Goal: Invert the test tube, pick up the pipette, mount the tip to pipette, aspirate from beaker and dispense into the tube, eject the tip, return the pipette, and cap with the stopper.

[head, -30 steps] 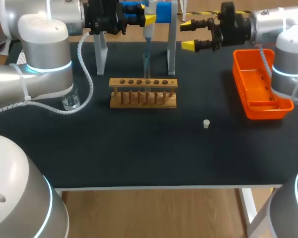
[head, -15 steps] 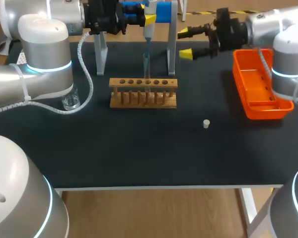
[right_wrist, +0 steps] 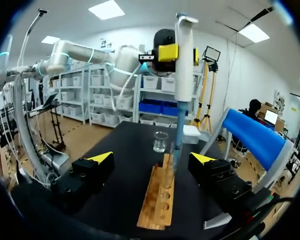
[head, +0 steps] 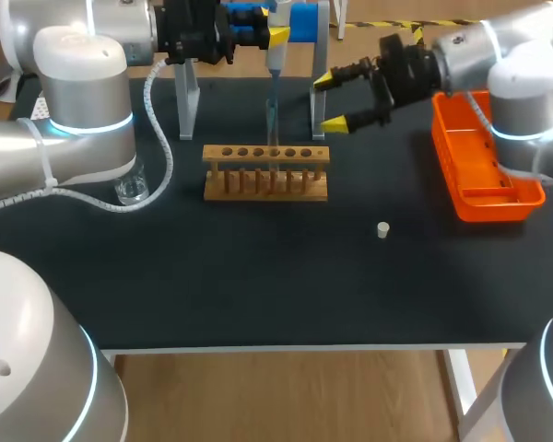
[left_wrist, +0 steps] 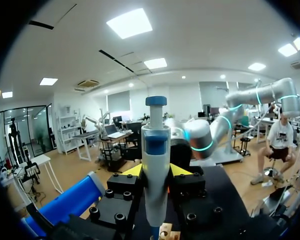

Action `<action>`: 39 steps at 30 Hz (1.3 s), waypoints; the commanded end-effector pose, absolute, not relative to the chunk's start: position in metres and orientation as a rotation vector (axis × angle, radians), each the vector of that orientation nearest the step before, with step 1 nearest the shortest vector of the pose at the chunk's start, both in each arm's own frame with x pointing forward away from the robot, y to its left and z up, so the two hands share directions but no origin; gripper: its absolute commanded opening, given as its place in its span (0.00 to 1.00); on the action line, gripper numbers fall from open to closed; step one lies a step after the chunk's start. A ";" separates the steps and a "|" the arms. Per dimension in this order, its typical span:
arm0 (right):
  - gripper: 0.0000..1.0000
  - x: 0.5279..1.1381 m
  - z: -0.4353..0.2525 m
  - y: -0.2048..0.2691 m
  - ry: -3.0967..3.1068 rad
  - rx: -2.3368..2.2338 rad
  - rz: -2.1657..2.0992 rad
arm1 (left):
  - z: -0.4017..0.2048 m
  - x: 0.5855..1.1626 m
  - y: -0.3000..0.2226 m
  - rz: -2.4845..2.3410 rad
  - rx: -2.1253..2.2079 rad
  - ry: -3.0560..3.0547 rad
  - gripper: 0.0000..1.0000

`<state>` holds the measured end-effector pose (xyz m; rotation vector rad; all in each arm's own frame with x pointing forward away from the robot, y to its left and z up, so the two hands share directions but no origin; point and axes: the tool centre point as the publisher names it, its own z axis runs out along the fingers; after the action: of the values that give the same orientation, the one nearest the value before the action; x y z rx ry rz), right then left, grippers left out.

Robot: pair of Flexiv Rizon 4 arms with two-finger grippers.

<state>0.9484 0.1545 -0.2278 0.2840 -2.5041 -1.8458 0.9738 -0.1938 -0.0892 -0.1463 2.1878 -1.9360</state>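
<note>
Wooden rack (head: 265,172) under the pipette (head: 275,63), left gripper (head: 275,37) fingers clamped on its body, likely for dispensing; right gripper (head: 330,101) fingers apart nearby.

I see my left gripper (left_wrist: 156,171) with its jaws pressed from both sides on the upright white pipette (left_wrist: 155,150), whose blue plunger (left_wrist: 155,101) is on top. A blue bar (left_wrist: 72,200) slants beside it. A bit of wooden rack (left_wrist: 166,233) shows beneath, above the dark worktop (left_wrist: 230,192).

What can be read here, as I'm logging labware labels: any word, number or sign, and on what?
None: no legible word, number or sign shows on the pipette, wooden rack, beaker, orange tray or stopper in any view.
</note>
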 end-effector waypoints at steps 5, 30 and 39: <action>1.00 0.966 -0.245 0.171 -2.483 0.309 -1.757 | -0.089 0.974 -0.194 -1.935 -0.146 2.190 0.00; 1.00 0.967 -0.273 0.202 -2.579 0.307 -1.630 | -0.089 0.974 -0.194 -1.935 -0.146 2.190 0.00; 1.00 0.965 -0.284 0.216 -2.625 0.316 -1.570 | -0.089 0.974 -0.194 -1.935 -0.146 2.190 0.00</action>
<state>0.9627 0.2109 -0.2812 0.3210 -2.6115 -1.5765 0.9738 -0.1938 -0.0892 -0.1463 2.1878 -1.9359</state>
